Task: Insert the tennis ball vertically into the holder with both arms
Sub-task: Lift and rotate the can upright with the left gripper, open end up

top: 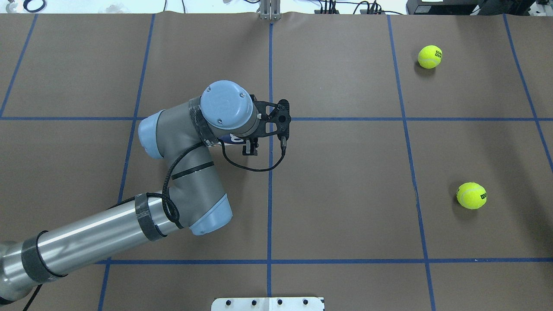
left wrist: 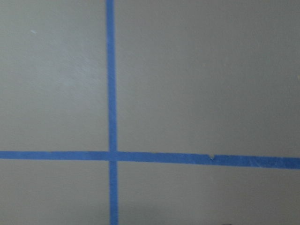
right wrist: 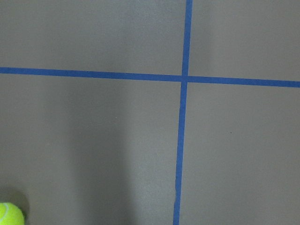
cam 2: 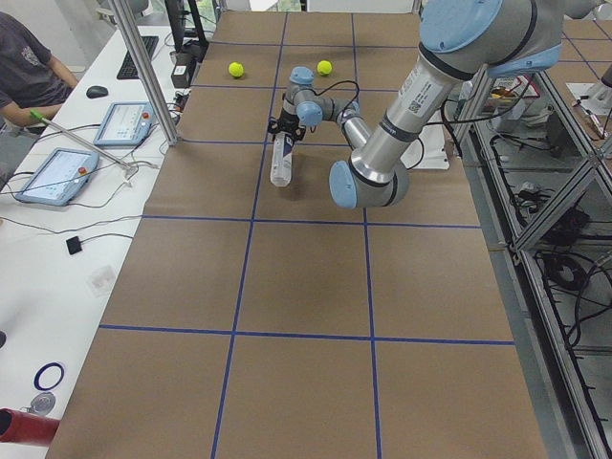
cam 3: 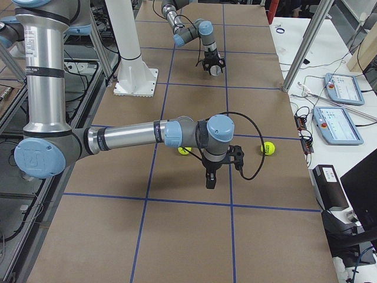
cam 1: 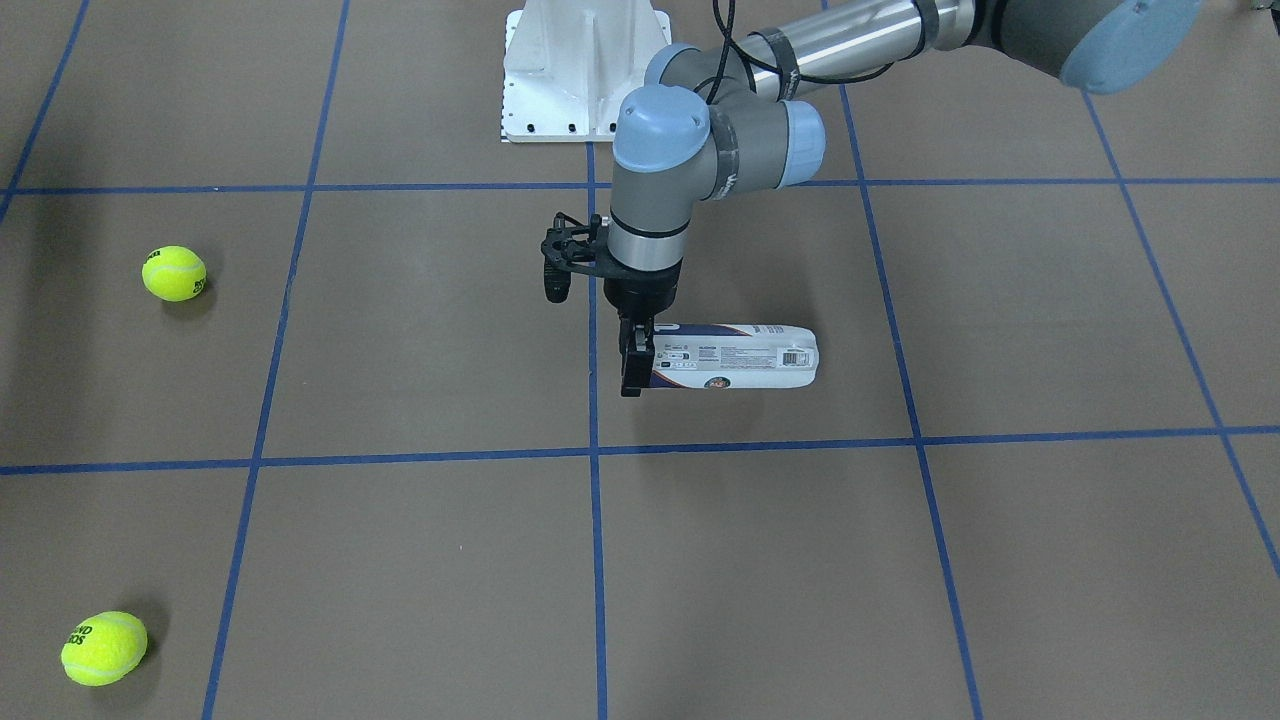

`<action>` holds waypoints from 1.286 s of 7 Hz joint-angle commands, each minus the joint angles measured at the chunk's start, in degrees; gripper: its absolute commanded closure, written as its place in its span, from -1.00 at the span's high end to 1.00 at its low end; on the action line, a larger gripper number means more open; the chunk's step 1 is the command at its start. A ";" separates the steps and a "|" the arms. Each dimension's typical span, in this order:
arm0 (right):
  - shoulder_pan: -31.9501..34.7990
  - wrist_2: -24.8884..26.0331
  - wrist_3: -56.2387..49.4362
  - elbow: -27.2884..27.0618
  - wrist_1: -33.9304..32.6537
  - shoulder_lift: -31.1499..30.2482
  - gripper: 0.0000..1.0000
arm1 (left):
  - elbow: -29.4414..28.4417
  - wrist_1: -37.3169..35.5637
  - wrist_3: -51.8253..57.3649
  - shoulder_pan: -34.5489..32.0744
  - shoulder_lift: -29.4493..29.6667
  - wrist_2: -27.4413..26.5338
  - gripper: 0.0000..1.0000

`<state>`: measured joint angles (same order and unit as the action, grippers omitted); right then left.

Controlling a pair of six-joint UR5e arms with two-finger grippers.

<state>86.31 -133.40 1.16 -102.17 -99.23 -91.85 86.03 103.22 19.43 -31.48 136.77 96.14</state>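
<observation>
The holder (cam 1: 740, 358) is held on its side above the brown table, near the middle grid line. My left gripper (cam 1: 634, 362) points straight down and is shut on the holder's end nearest that line. In the overhead view the wrist covers most of the holder (top: 235, 139). Two yellow tennis balls (cam 1: 174, 273) (cam 1: 104, 648) rest far off on my right side, also seen from overhead (top: 430, 56) (top: 471, 195). My right gripper (cam 3: 210, 180) hangs above the table near those balls; I cannot tell whether it is open or shut. One ball's edge (right wrist: 9, 215) shows in the right wrist view.
The white pedestal base (cam 1: 585, 70) stands at my edge of the table. A side bench holds tablets (cam 2: 53, 172), and a person (cam 2: 29, 67) sits by it. A metal post (cam 2: 143, 67) rises at the table's far edge. Blue tape lines grid the table.
</observation>
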 commanded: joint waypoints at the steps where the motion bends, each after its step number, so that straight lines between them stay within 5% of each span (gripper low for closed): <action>1: 0.00 -0.62 0.06 -0.31 0.26 0.26 0.98 | 9.73 4.06 -11.70 -2.70 -0.36 0.10 0.58; 4: -1.83 -0.80 0.67 0.30 6.03 1.57 0.98 | 8.81 42.55 -33.35 -2.36 -8.07 -3.91 0.59; 6: -5.95 -2.46 7.15 -2.84 6.86 2.98 0.98 | 0.16 66.03 -39.01 -1.57 -9.42 -8.95 0.61; 9: -18.30 -3.80 25.04 -10.75 8.42 2.55 0.99 | -6.66 81.67 -39.82 1.05 -9.15 -13.93 0.61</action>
<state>74.54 -136.99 17.35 -110.07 -92.06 -89.22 81.31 179.54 -20.13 -32.19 127.71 85.26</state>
